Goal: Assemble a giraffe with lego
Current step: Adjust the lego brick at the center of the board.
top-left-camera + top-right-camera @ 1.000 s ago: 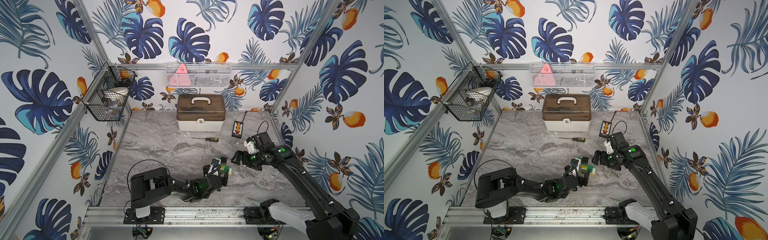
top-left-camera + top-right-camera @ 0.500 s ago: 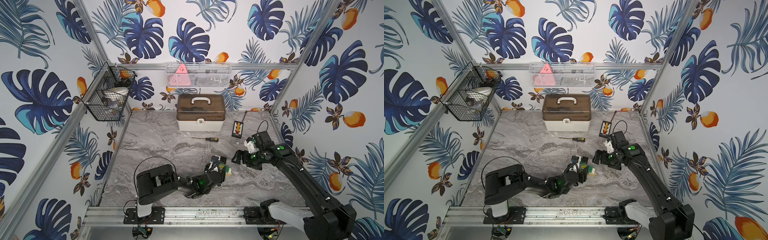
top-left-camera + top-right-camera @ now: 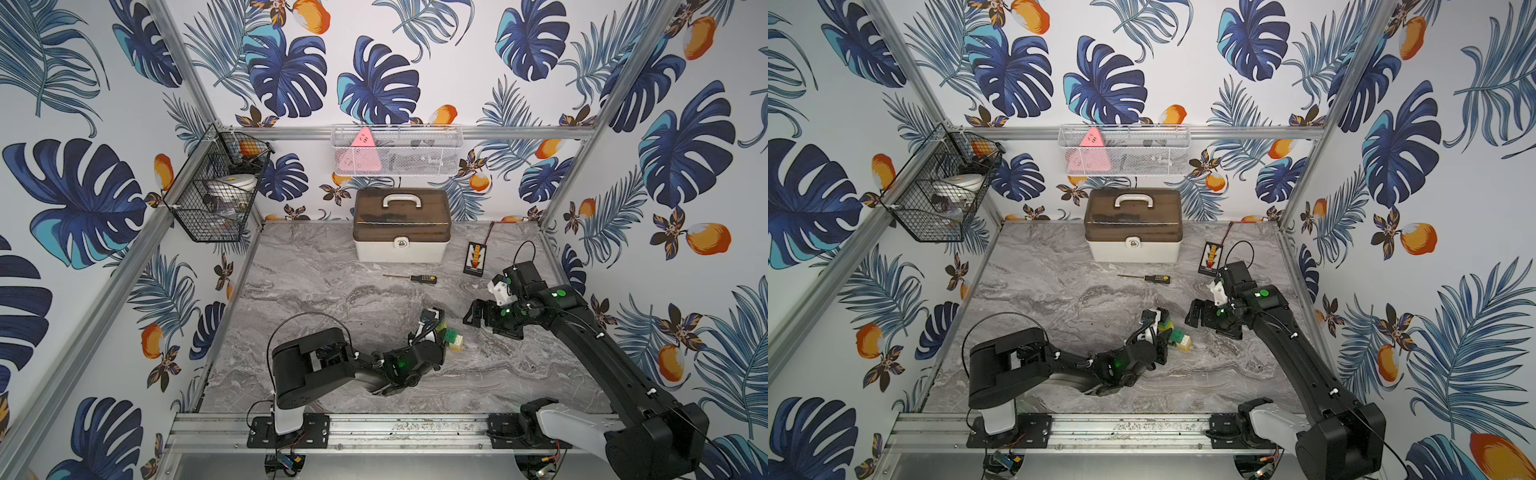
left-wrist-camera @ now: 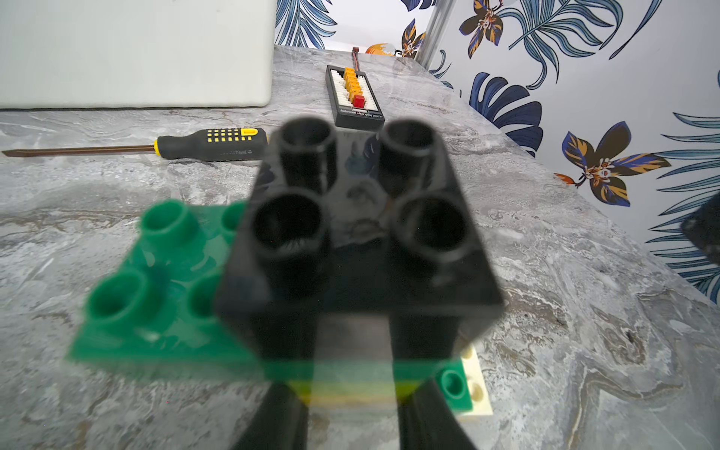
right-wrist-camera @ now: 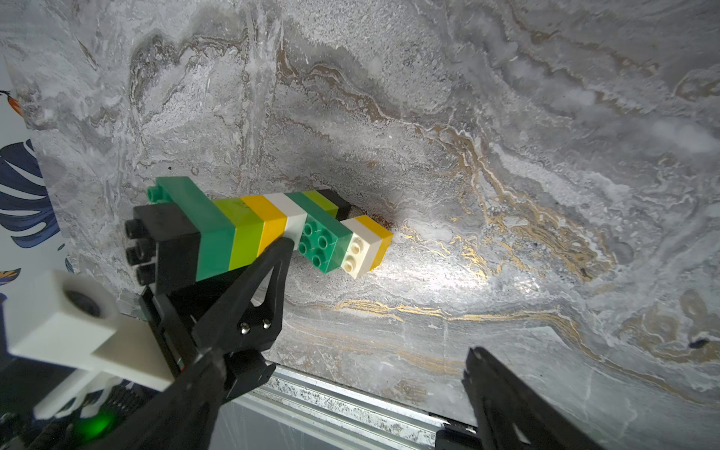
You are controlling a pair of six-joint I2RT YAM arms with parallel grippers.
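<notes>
Giraffe [image 5: 249, 230] resting on marble table [image 5: 506, 156] | left gripper [image 3: 436, 328] fingers clamped on its striped column | right gripper [image 3: 471, 316] fingers wide, empty, nearby

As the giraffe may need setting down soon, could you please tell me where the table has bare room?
Bare table lies left of the toolbox and screwdriver, up to the left wall, and in front between the left arm and right arm. It is crowded mid-table, where the left end effector grips the giraffe close to the open right end effector.
</notes>
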